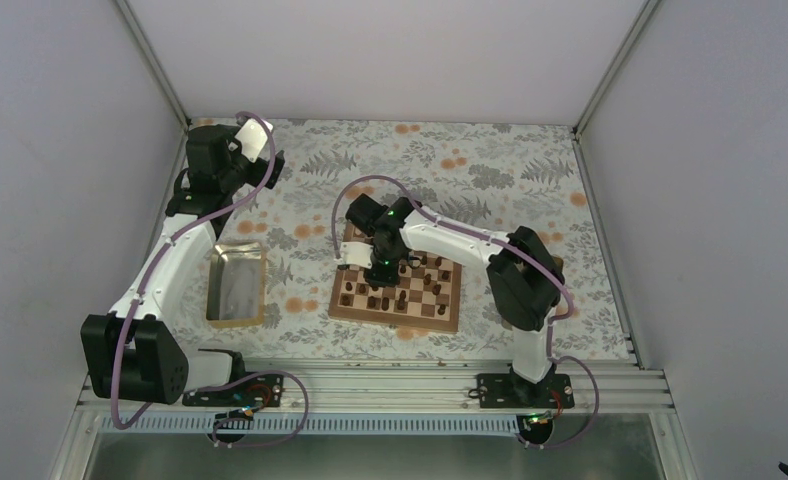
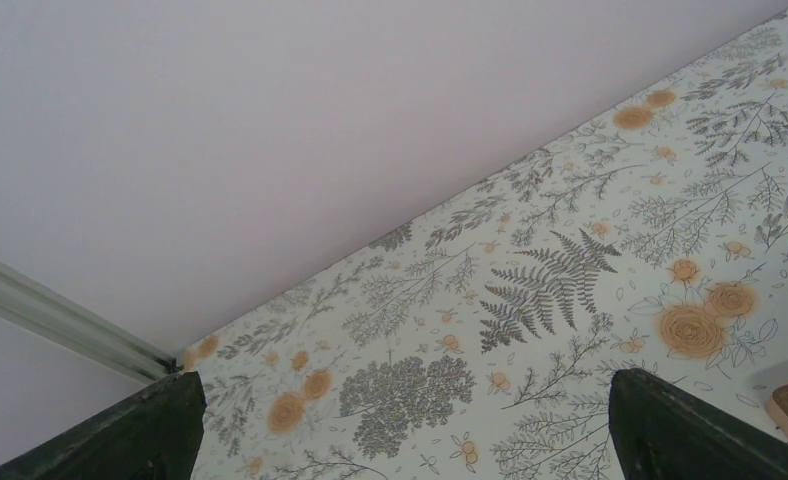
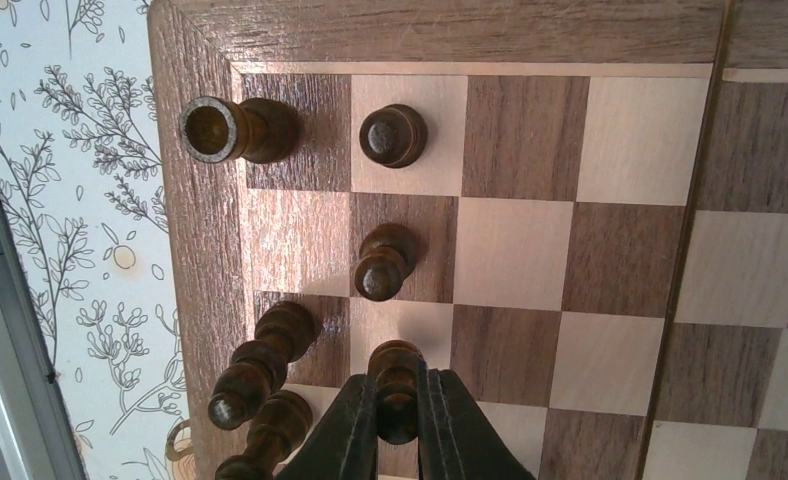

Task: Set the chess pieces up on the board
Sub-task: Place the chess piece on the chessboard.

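Observation:
The chessboard [image 1: 442, 310] lies at mid-table with several dark brown pieces on it. My right gripper [image 1: 381, 268] is over the board's left part. In the right wrist view it [image 3: 398, 405] is shut on a dark pawn [image 3: 397, 375] that stands over a light square [image 3: 420, 325] in the second column from the board's edge [image 3: 205, 250]. Two more dark pawns [image 3: 392, 135] [image 3: 383, 262] stand in that column and a dark rook [image 3: 235, 130] in the corner. Taller dark pieces [image 3: 260, 365] stand along the edge. My left gripper [image 1: 260, 160] is open and empty at the far left. No pale pieces show.
A rectangular metal tray [image 1: 237, 285] lies left of the board beside the left arm. The table is covered with a floral cloth [image 1: 470, 170]. White walls close in the back and sides. A metal rail [image 1: 370, 380] runs along the near edge.

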You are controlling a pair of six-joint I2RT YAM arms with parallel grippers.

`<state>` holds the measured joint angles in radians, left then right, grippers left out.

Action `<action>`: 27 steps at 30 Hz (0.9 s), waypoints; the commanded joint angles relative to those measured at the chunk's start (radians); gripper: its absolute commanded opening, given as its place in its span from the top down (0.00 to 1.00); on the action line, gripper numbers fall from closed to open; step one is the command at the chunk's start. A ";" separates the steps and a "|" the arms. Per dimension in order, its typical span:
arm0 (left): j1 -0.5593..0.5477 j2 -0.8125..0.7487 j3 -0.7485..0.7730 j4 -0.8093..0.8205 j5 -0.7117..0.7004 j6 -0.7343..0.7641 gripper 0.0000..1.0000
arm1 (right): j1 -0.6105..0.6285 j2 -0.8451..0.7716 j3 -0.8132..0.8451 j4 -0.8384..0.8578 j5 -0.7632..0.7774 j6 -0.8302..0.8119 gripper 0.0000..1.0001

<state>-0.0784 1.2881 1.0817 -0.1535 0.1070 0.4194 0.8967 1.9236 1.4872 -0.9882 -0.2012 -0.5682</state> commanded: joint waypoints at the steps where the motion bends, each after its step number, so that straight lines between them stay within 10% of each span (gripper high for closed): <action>1: 0.006 -0.007 0.002 0.011 0.014 0.012 0.00 | 0.013 0.024 0.028 0.006 -0.023 -0.015 0.90; 27: 0.006 -0.004 0.002 0.008 0.017 0.012 0.00 | 0.014 0.032 0.016 0.002 -0.025 -0.020 0.81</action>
<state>-0.0784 1.2881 1.0817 -0.1532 0.1074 0.4198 0.8967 1.9530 1.4921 -0.9874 -0.2058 -0.5755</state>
